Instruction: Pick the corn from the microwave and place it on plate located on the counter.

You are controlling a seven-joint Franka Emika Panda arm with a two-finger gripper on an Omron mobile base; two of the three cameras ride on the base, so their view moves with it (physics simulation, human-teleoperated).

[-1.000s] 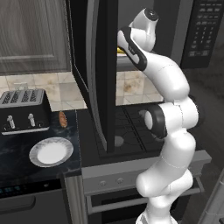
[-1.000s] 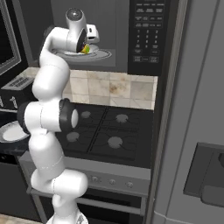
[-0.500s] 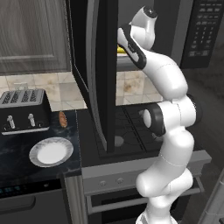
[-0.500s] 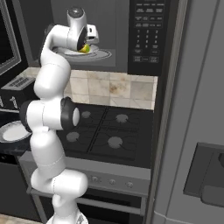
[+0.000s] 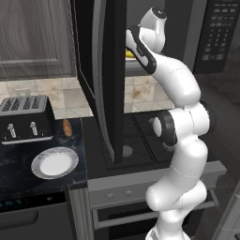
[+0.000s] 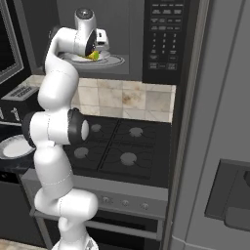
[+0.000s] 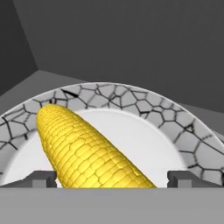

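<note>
The corn [image 7: 83, 153], a bright yellow cob, lies on a white turntable dish with a cracked grey rim [image 7: 131, 98] inside the microwave [image 6: 163, 29]. My gripper [image 7: 113, 180] is open and straddles the cob's near end, with a dark fingertip [image 7: 43, 178] close on its left and the other fingertip standing clear on its right. From the base views the hand [image 6: 95, 51] reaches into the microwave cavity beside the corn [image 6: 93, 56]. The open microwave door [image 5: 110, 70] hangs in front. The white, grey-rimmed plate [image 5: 55, 162] rests on the black counter [image 5: 16, 152], far below and left.
A silver-black toaster [image 5: 23, 119] stands behind the plate, with a small brown bread lump [image 5: 67, 127] beside it. The stovetop [image 6: 122, 146] lies under the microwave. A dark fridge [image 6: 219, 122] closes off the right side. Grey cabinets [image 5: 35, 37] hang at upper left.
The hand has edged slightly deeper into the microwave toward the corn. Plate, toaster and corn have not moved.
</note>
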